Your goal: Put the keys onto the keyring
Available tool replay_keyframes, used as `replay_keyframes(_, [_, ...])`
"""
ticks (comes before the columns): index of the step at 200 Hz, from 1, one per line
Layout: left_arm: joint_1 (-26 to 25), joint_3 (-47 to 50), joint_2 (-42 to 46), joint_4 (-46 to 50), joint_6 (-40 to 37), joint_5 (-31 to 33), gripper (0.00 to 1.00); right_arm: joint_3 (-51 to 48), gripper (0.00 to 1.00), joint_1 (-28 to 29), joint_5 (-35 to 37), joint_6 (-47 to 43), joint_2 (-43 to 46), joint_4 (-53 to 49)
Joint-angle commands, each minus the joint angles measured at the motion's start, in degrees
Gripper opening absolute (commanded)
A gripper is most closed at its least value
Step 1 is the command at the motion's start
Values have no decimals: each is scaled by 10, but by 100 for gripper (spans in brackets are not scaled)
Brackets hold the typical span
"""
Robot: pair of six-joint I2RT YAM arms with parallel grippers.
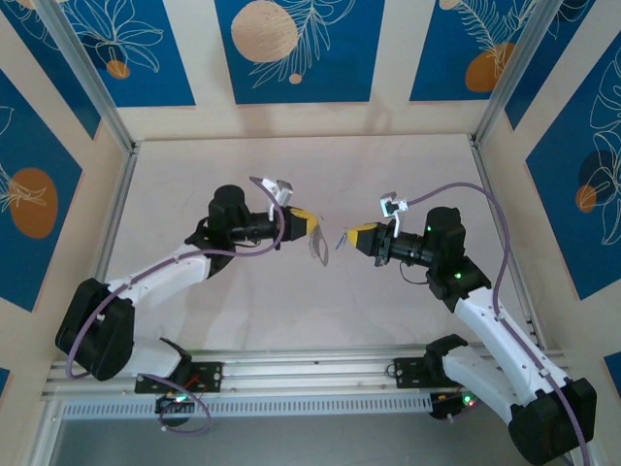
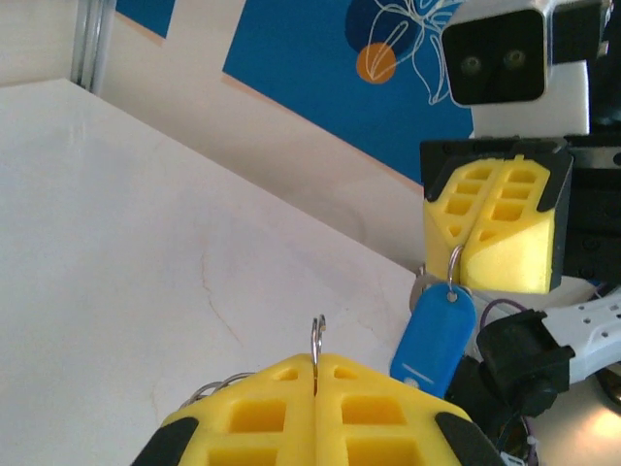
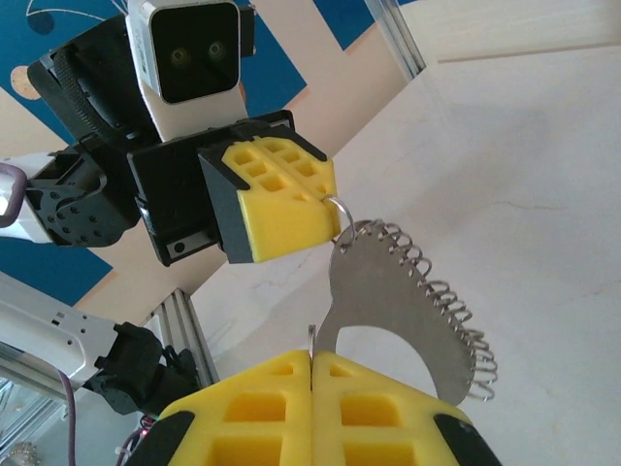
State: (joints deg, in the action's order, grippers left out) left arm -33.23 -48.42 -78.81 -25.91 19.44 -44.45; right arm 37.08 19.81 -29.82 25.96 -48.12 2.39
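Observation:
Both grippers hover above the middle of the table, tips facing each other a short way apart. My left gripper (image 1: pixel 316 231) (image 2: pixel 315 361) is shut on a thin wire ring (image 2: pixel 317 333). From that ring hangs the keyring (image 3: pixel 388 291) (image 1: pixel 319 250), a flat grey metal crescent with several small wire loops (image 3: pixel 456 320) along one edge. My right gripper (image 1: pixel 352 236) (image 3: pixel 311 357) is shut on a small ring (image 3: pixel 310 336). From it dangles the key (image 2: pixel 435 335) (image 1: pixel 341 241) with its bright blue plastic head. Key and keyring hang close together, apart.
The pale table (image 1: pixel 291 175) is walled by blue patterned panels (image 1: pixel 291 49) with aluminium posts (image 1: pixel 87 78) at the back corners. A metal rail (image 1: pixel 310 374) carrying the arm bases runs along the near edge.

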Motion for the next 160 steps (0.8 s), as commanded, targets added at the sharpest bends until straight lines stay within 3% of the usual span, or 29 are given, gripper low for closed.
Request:
replay_keyframes(1, [-11,-33,13,25,-38,-14,0,27,0,9,10,-3,-2,-14])
replay_keyframes(94, [-36,-51,13,62,-70,0,0,84,0,76,91,-55,-58,-57])
replay_keyframes(160, [-46,-56,13,69,-76,0,0,100,0,86,104,-64,-79,-66])
